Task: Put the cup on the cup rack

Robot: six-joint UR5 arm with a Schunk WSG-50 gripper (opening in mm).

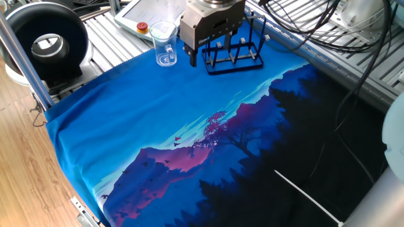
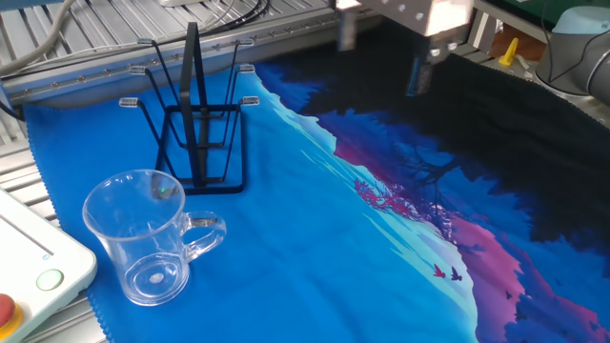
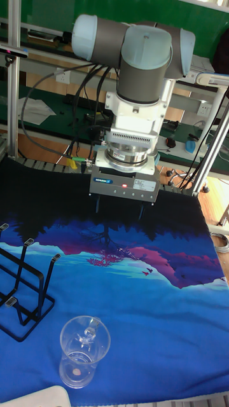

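The cup (image 1: 165, 44) (image 2: 152, 233) (image 3: 83, 350), a clear glass mug with a side handle, stands upright on the blue cloth near its edge. Next to it is the cup rack (image 1: 235, 58) (image 2: 195, 143) (image 3: 39, 299), black wire with thin upright pegs and nothing on it. My gripper (image 1: 205, 53) (image 2: 383, 52) (image 3: 118, 210) hangs open above the cloth with nothing between its fingers. In the tall fixed view it is over the dark part of the cloth, well away from the cup and the rack. In one fixed view its body overlaps the rack's left side.
A white pendant with a red button (image 1: 142, 17) (image 2: 19, 281) lies just past the cup, off the cloth. A black round device (image 1: 47, 41) sits at the table's corner. Black cables (image 1: 328, 25) hang beyond the rack. Aluminium frame posts (image 3: 13, 70) border the table.
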